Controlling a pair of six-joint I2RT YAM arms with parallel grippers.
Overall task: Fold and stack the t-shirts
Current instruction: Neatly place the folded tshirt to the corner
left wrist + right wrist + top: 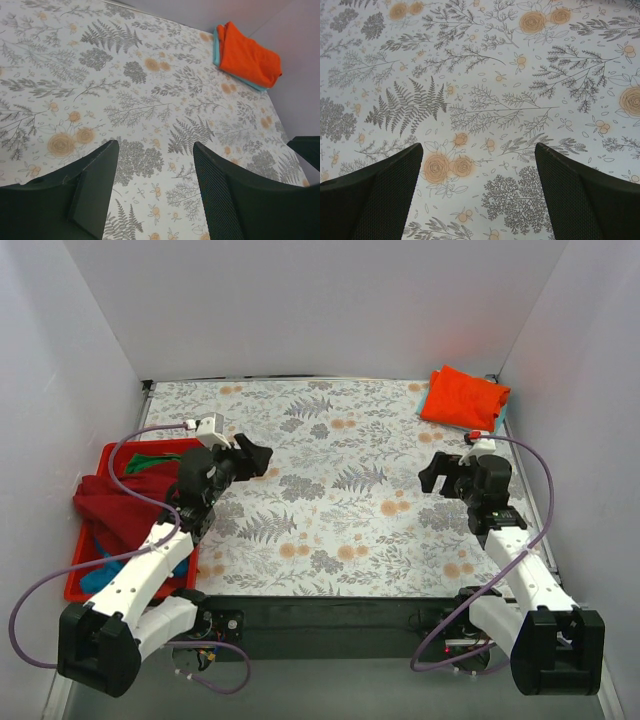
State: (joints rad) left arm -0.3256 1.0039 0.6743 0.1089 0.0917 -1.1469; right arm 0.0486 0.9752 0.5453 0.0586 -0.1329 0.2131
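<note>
Gaping above the print, the left gripper (155, 148) has its jaws released with nothing between them. Its fingers (95, 190) are dark, hard plastic: the left-hand one is smooth and wedge-shaped, and the right-hand one carries a fine mesh-textured pad. The right gripper (479, 148) has its jaws spread wider and is also empty, with both fingers (385, 195) showing the same dotted mesh face. Both hang over the tablecloth (330, 490), a flat white sheet printed with grey ferns and pale orange blossoms.

Task items:
- The orange-red t-shirt (247, 55) is soft and matte, folded to a rough rectangle with rounded, slightly puffed edges. It sits in the upper right of the left wrist view, well apart from the left jaws.
- The mint-teal t-shirt (216, 49) lies folded under it, with only a thin edge showing along the left and lower sides of the stack.
- In the top view this stack sits at the upper right corner of the table, beyond the right gripper (432, 472) and well apart from it.

At the left of the top view:
- The rigid red tray (80, 592) sits just beside the left arm (150, 565), with the left gripper (255, 455) to its right.
- A crumpled maroon t-shirt (115, 502) is heaped in the tray and spills over its left rim.
- A green t-shirt (150, 462) shows at the tray's upper end.
- A blue t-shirt (100, 575) shows at its lower end, partly hidden by the arm.
</note>
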